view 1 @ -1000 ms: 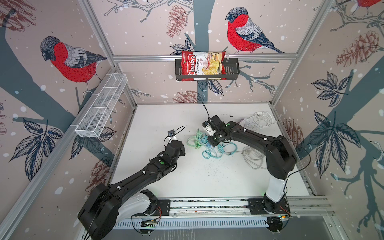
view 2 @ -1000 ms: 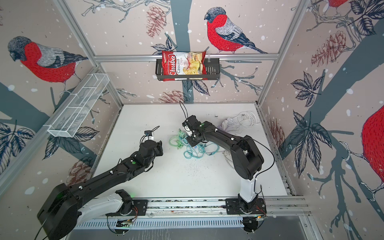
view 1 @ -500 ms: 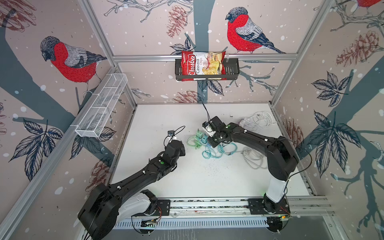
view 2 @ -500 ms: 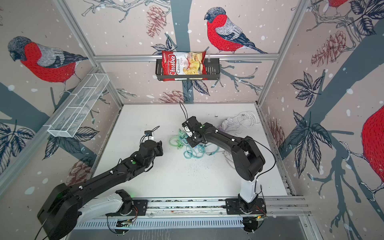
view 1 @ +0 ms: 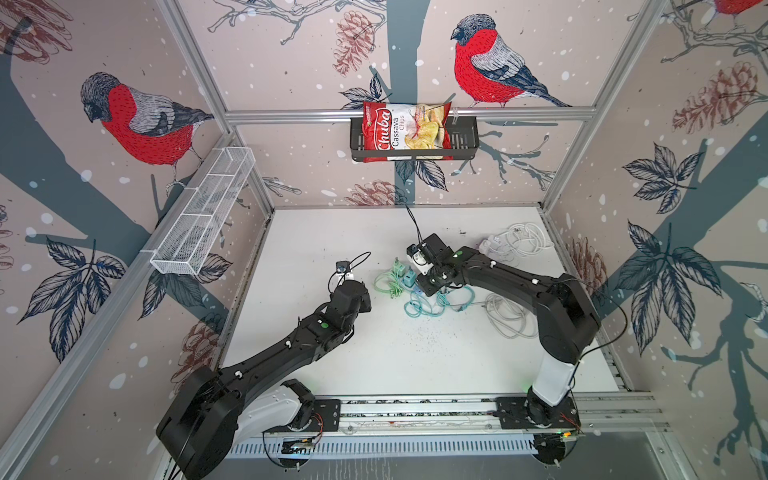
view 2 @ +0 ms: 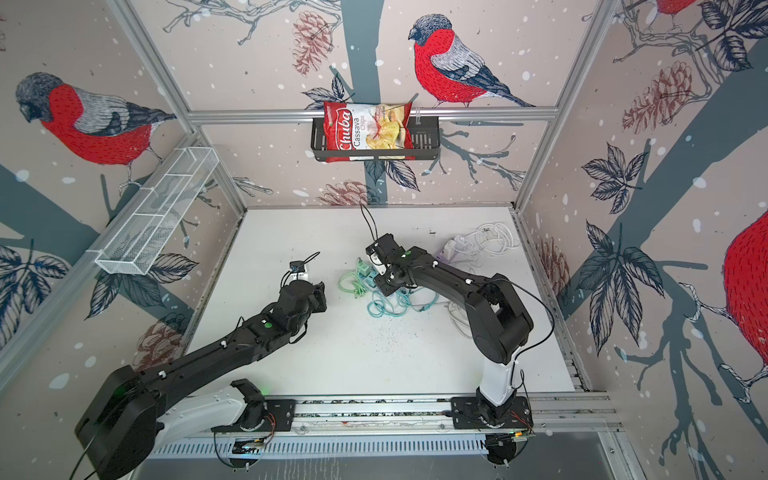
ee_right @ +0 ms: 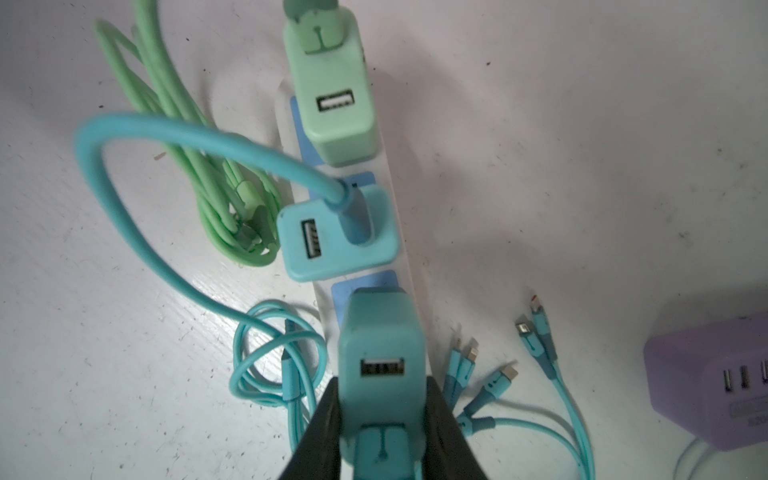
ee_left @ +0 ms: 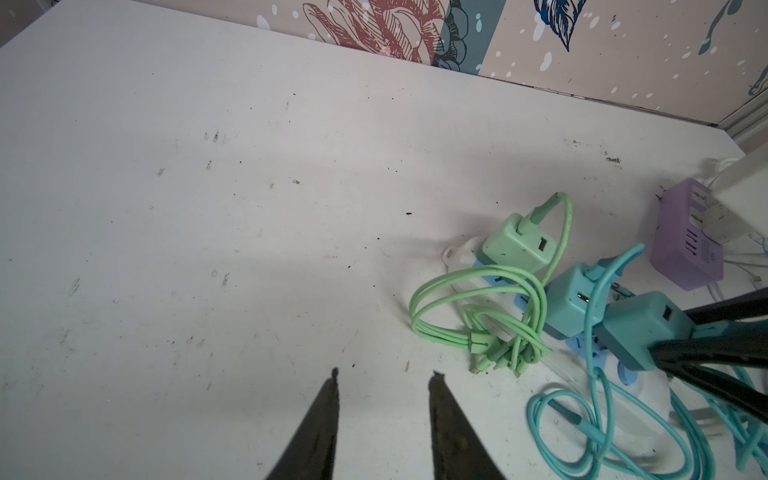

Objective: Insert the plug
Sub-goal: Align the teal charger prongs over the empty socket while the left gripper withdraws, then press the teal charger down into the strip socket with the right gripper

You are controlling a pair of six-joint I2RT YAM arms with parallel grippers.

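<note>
Right claw [ee_right: 382, 395] is clamped on the teal square charger plug [ee_right: 380, 332], parked just over the free blue socket [ee_right: 365, 280] of the white power strip [ee_right: 406, 274]. Looks like only the push-down is left.

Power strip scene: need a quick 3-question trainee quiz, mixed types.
1. True or false: the left gripper is holding a cable.
2. The charger in the jaws of the right gripper is: A teal, B purple, C light green?
3. Fill in: besides it, ___ chargers stand on the power strip.
Key: 1 false, its jaws are empty; 2 A; 3 two, the light green charger and the middle charger.
</note>
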